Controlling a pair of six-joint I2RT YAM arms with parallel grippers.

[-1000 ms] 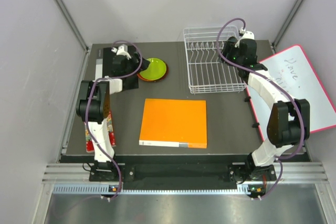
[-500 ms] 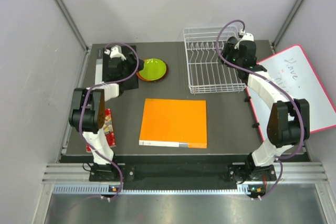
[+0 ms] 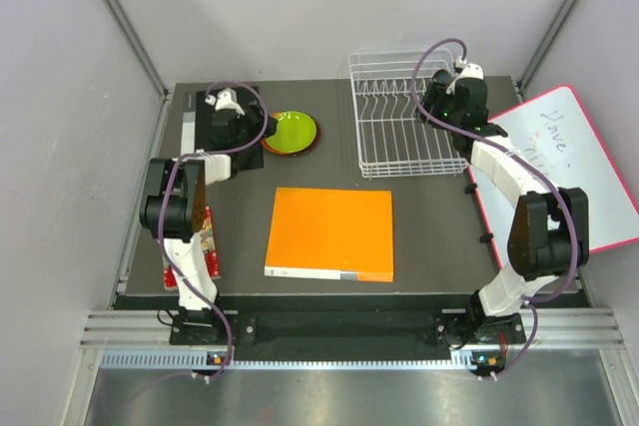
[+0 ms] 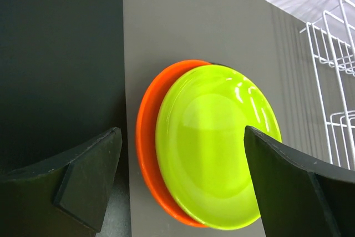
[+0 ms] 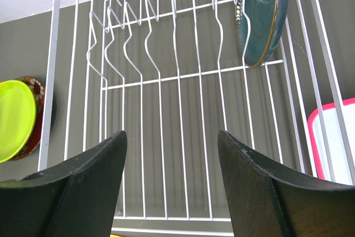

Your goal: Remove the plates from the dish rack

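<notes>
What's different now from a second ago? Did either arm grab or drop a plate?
The left arm swung left, away from the stacked plates, then partly back; the left gripper stays open and empty. Nothing was grabbed or dropped. The plates, the right gripper and the rack haven't moved.

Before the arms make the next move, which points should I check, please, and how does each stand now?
1. Left gripper open and empty: ok.
2. Lime green plate resting flat on orange plate: ok.
3. Right gripper open over dish rack: ok.
4. Dish rack emptied: not ok, dark grey-blue plate stands between prongs.
5. Right gripper lined up with that plate: not ok, plate sits aside.
</notes>
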